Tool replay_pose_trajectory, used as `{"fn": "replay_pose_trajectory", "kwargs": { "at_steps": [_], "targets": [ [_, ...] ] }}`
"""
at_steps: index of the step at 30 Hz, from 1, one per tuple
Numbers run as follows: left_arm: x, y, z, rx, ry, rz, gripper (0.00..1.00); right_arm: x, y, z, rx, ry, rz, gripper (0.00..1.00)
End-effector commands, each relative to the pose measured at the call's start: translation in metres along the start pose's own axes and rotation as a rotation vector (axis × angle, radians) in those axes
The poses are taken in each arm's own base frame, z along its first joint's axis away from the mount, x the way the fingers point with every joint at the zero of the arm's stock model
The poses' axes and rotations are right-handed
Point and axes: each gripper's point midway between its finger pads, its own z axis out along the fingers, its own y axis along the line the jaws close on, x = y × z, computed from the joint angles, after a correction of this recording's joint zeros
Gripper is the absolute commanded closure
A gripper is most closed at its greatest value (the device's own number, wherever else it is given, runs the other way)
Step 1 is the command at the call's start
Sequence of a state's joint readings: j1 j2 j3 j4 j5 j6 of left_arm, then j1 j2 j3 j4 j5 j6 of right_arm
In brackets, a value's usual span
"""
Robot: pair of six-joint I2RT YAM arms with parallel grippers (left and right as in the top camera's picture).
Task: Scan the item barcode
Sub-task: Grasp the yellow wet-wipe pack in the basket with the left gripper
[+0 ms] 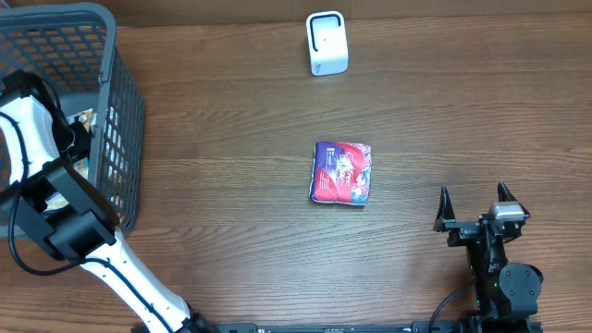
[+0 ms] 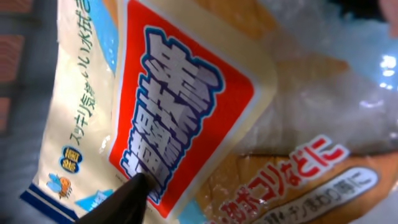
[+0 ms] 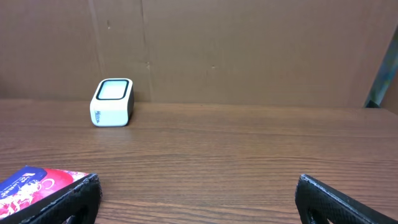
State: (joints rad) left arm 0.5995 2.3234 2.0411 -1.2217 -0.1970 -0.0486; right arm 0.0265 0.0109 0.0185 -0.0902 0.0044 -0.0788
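Inside basket (image 1: pixel 122 111), left gripper (image 2: pixel 132 198) at Japanese-lettered packet (image 2: pixel 186 106), grip unclear, right gripper (image 1: pixel 473 202) wide open.

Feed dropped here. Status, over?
Left pincer in basket, touching packet, grip unclear. Right pincer open, empty. Purple pack mid-table; scanner unobstructed.
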Motion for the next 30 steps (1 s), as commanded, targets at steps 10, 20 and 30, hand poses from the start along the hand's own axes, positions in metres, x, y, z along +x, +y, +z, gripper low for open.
{"fn": "replay_pose_trajectory", "kwargs": {
  "at_steps": [10, 20, 30],
  "targets": [
    [0.003, 0.013, -0.014, -0.055, 0.009, -0.068, 0.96, 0.002, -0.001, 0.0, 0.005, -0.003, 0.0, 0.0],
    [-0.022, 0.021, -0.178, 0.129, -0.333, -0.23, 0.96, 0.002, -0.001, 0.0, 0.005, -0.003, 0.0, 0.0],
    [0.029, 0.017, -0.348, 0.394, -0.703, -0.196, 0.96, 0.002, -0.001, 0.0, 0.005, -0.003, 0.0, 0.0]
  ]
}}
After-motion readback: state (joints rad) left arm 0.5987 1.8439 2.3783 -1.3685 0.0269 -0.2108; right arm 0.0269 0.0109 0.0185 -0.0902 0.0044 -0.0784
